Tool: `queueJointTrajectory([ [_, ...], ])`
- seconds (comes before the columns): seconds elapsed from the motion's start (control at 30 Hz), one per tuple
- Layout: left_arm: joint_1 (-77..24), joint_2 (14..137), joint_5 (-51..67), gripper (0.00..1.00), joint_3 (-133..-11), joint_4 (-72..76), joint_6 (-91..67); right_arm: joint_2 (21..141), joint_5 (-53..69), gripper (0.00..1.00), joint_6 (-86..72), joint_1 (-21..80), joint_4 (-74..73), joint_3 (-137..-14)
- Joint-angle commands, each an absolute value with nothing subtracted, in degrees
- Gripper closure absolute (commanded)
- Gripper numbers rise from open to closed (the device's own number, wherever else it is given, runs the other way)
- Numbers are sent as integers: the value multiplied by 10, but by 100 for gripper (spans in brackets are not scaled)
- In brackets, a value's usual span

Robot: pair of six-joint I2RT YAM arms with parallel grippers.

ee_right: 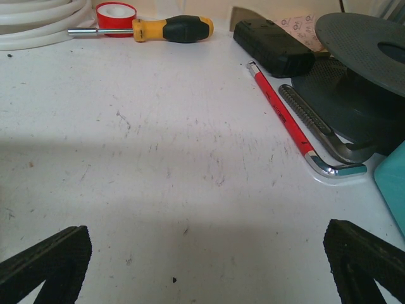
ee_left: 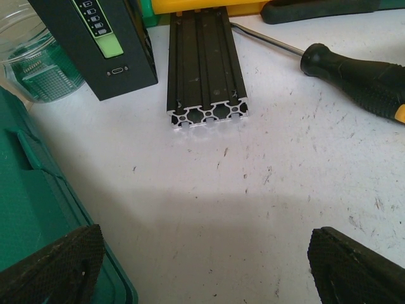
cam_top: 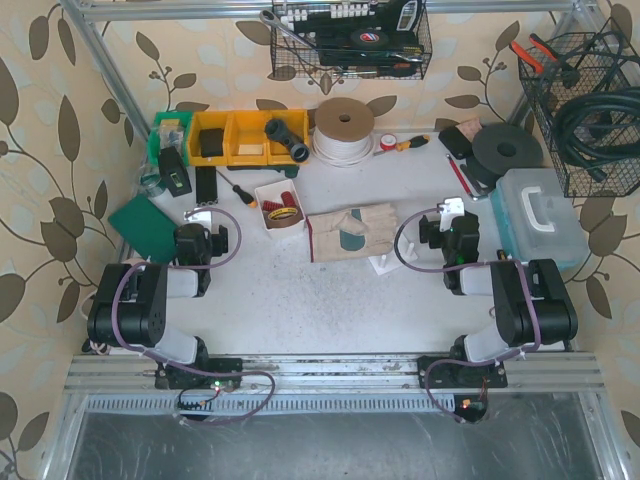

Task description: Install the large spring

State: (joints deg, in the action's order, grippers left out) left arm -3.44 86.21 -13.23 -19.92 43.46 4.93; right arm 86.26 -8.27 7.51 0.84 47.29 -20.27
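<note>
Red springs can be made out in the white box. My left gripper (cam_top: 200,216) rests low over the left side of the table; in the left wrist view it (ee_left: 205,272) is open, with only bare tabletop between its fingers (ee_left: 54,266). A black aluminium extrusion (ee_left: 204,63) lies straight ahead of it. My right gripper (cam_top: 452,210) sits over the right side of the table, also open (ee_right: 205,266) over bare table, fingers (ee_right: 370,263) far apart. A small white fixture (cam_top: 382,265) stands on the table between the two arms.
Left: green lid (ee_left: 31,209), black device with green strip (ee_left: 95,44), black-handled screwdriver (ee_left: 354,76). Right: red-handled hex key (ee_right: 281,114), black spool (ee_right: 361,63), yellow-black screwdriver (ee_right: 164,28), teal case (ee_right: 392,183). Centre: work gloves (cam_top: 350,230), white box (cam_top: 280,205), yellow bins (cam_top: 245,135).
</note>
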Motion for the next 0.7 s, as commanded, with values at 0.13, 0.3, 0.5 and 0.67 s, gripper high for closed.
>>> queueJointTrajectory([
  [0.13, -30, 856, -124, 9, -210, 448, 50, 861, -69, 0, 69, 7, 475, -213],
  [0.3, -28, 856, -120, 10, -211, 445, 48, 861, -64, 0, 68, 4, 474, -213],
  [0.5, -29, 855, -123, 10, -208, 448, 49, 861, -64, 0, 68, 4, 474, -213],
  [0.67, -32, 854, -129, 10, -205, 453, 50, 860, -64, 0, 68, 4, 475, -213],
])
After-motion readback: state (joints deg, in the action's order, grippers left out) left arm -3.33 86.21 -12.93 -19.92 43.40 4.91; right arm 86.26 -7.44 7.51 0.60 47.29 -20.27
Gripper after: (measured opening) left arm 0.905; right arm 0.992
